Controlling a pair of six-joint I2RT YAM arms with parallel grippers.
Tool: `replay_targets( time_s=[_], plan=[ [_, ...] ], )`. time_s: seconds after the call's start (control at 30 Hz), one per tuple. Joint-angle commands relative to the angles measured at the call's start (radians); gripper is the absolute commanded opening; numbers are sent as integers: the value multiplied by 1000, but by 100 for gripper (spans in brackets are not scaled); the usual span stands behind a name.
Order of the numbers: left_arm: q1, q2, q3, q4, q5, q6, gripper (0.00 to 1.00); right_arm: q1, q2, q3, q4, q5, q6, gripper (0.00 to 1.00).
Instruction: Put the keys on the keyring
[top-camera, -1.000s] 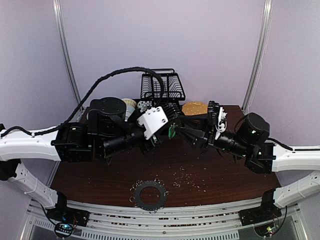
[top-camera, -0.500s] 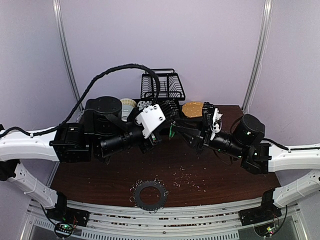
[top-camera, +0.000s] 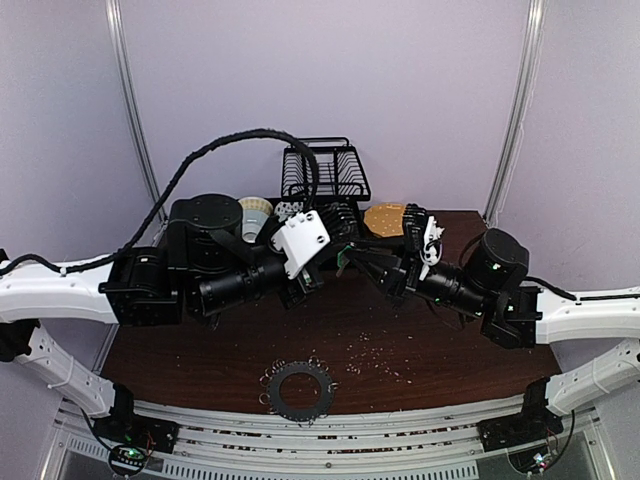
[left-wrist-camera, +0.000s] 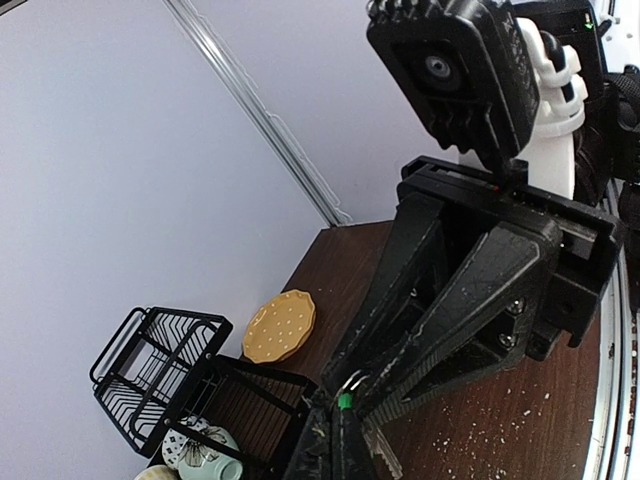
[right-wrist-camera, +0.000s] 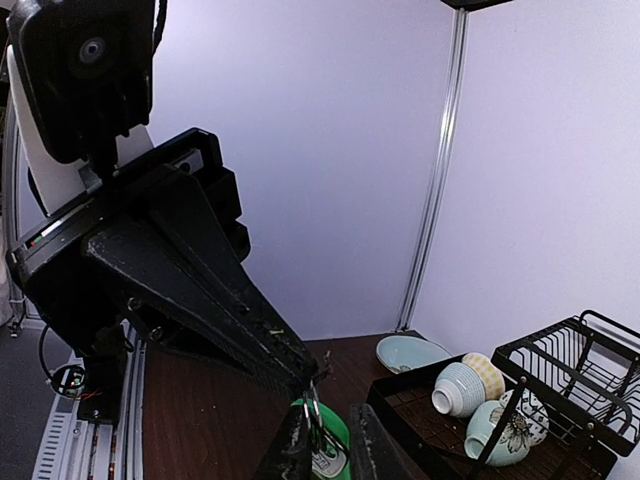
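dark wooden bench (top-camera: 200, 350) carries one flat grey ring-shaped object (top-camera: 297, 390) fringed with wire loops. one green-headed metal key (right-wrist-camera: 338, 418) clenched in left gripper (left-wrist-camera: 340, 415); right gripper (right-wrist-camera: 328, 440) flanks it, grasp unconfirmed.

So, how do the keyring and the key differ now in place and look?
The keyring and the key are both raised between the left end effector and the right end effector. The keyring is thin and silvery; the key is tiny with a green head. They are not yet joined.
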Motion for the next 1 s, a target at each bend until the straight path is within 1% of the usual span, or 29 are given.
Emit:
replay_targets(
  time_s=[0.0, 0.1, 0.13, 0.2, 0.23, 0.4, 0.47, 0.53, 0.6, 0.63, 0.7, 0.73, 0.77, 0.83, 0.9, 0.97],
  plan=[
    [-3, -18, -18, 48, 22, -18, 0, 5, -21, 18, 21, 18, 6, 14],
    [-3, -26, -29, 61, 16, -19, 0, 4, -23, 17, 21, 6, 3, 10],
    [-3, -26, -31, 64, 15, -18, 0, 4, -24, 18, 20, -2, -1, 8],
    [-3, -28, -37, 68, 11, -18, 0, 5, -26, 21, 11, -25, -12, 1],
    [-3, -29, -40, 70, 11, -18, 0, 5, -27, 21, 6, -29, -18, 0],
    [4, -33, -65, 84, 23, -20, 0, 4, -40, 22, -14, -46, -40, 0],
    [12, -35, -68, 80, 45, -26, 0, 4, -43, 25, -24, -56, -48, 0],
    [25, -44, -64, 61, 94, -29, 0, 5, -48, 37, -72, -66, -81, 0],
    [47, -60, -52, 11, 154, -36, 17, 5, -60, 52, -145, -74, -135, 0],
    [63, -69, -44, -14, 199, -38, 22, 5, -68, 57, -185, -76, -170, 0],
    [92, -91, -36, -60, 292, -38, 31, 5, -85, 69, -269, -83, -246, 0],
    [105, -98, -35, -83, 341, -30, 33, 5, -89, 77, -315, -95, -282, 0],
    [112, -102, -35, -99, 376, -22, 34, 5, -92, 90, -374, -109, -311, 0],
    [114, -89, -22, -142, 390, -1, 34, 5, -88, 126, -443, -151, -342, 0],
    [115, -63, 2, -180, 391, 13, 31, 5, -83, 141, -470, -187, -352, 0],
    [114, -43, 13, -172, 424, 11, 30, 5, -78, 148, -483, -211, -361, 0]
  ],
)
